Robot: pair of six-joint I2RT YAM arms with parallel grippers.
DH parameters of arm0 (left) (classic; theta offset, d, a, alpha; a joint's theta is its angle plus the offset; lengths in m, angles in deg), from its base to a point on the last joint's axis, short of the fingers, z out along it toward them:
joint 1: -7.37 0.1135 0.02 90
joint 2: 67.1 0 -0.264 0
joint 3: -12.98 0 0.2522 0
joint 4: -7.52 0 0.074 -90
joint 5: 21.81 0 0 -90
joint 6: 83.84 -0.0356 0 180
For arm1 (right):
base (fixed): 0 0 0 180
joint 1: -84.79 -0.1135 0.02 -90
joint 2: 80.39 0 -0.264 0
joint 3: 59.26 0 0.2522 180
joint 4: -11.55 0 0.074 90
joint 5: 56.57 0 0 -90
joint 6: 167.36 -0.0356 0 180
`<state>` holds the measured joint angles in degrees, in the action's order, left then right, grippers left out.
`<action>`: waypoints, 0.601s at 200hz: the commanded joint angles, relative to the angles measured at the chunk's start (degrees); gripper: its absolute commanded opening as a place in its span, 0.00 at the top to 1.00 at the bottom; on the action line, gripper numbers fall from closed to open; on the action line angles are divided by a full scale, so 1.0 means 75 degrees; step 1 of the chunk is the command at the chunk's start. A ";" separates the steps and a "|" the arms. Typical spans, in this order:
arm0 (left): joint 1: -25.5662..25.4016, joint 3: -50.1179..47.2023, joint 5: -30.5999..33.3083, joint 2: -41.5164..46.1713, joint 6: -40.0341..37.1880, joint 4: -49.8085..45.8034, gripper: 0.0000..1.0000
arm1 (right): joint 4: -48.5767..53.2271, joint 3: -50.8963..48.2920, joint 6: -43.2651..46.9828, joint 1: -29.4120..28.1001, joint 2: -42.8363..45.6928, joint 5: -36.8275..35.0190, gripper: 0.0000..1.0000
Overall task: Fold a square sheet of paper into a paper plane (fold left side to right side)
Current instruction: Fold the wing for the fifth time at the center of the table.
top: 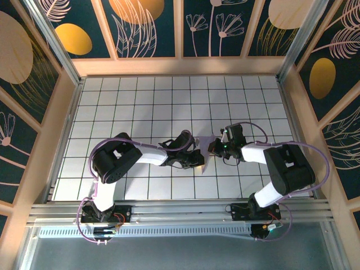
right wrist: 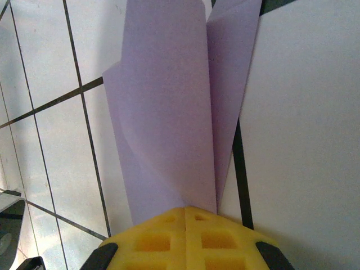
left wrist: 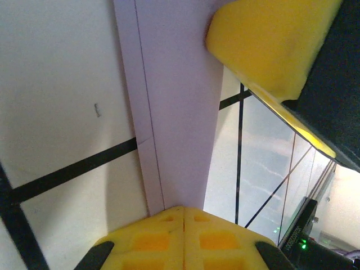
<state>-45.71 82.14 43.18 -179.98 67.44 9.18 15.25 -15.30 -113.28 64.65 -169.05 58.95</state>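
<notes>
The work surface is a table (top: 140, 107) of white square tiles divided by dark grid lines. It is enclosed on three sides by walls (top: 146, 28) of dark blue panels with gold discs and cream plant motifs, set in a pale wooden frame (top: 180, 66). A metal rail (top: 180, 212) runs along the near edge and carries both arm bases, with purple cables (top: 101, 147) looped beside each arm. The paper (top: 206, 153) is located slightly right of the table centre, in the middle rows of tiles, directly between the two grippers. The left gripper (top: 198, 158) reaches in from the left and the right gripper (top: 215, 147) from the right, and the two meet at the paper. In the left wrist view, the yellow pads of the left gripper (left wrist: 184, 211) are pressed together on the end of the paper (left wrist: 174, 112), which runs away from them as a narrow lavender strip with a lengthwise crease across a tile line. In the right wrist view, the right gripper (right wrist: 185, 209) is likewise closed, pinching the paper (right wrist: 169, 112), whose layers curl outward instead of lying flat.
</notes>
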 commanded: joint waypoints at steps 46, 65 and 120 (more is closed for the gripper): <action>-0.0047 -0.0073 0.0523 -0.0041 -0.0154 -0.0949 0.97 | 0.0333 -0.0008 0.0351 0.0169 0.0920 0.0261 1.00; -0.0053 -0.0103 0.0532 0.0002 -0.0161 -0.0919 0.97 | 0.0240 -0.0202 0.0456 0.0413 0.1093 0.0387 1.00; -0.0059 -0.0061 0.0521 0.0025 -0.0197 -0.0931 0.96 | 0.0094 0.0243 0.0849 0.0647 0.0531 0.0767 1.00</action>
<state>-46.06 82.22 44.73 -179.74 66.78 8.48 16.28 -15.74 -109.70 69.35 -162.45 62.95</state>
